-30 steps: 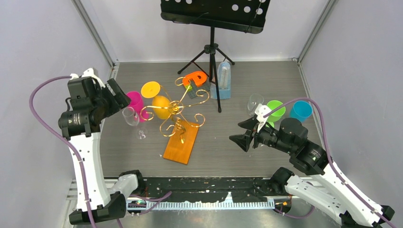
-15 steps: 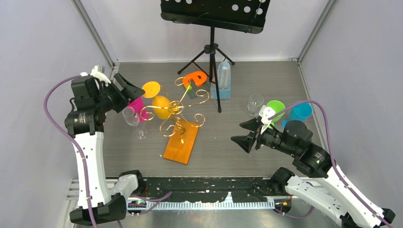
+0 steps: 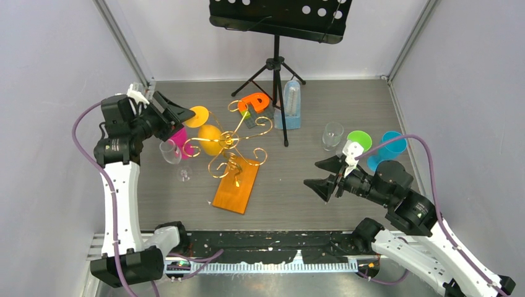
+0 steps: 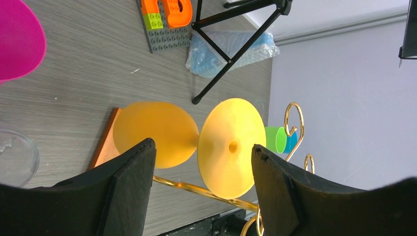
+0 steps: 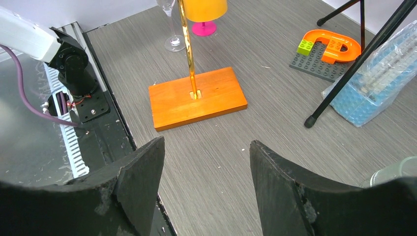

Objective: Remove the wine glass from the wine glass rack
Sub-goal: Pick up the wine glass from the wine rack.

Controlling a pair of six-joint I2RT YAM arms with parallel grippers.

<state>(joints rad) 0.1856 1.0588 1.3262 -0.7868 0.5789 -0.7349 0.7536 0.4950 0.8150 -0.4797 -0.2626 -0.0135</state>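
Left wrist cam: left gripper (image 4: 202, 150) wide open, empty, orange wine glass (image 4: 236, 162) on gold rack (image 4: 293, 123) seen btwn its fingers. Right gripper (image 5: 206, 147) also wide, empty, facing rack base (image 5: 196, 98).

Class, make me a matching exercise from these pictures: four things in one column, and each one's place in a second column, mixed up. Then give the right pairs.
1 yellow wine glass
2 music stand
3 blue cup
4 orange base

A beside the green cup
B hung on the wine glass rack
C at the back of the table
D flat under the gold stem

Pairs: 1-B, 2-C, 3-A, 4-D
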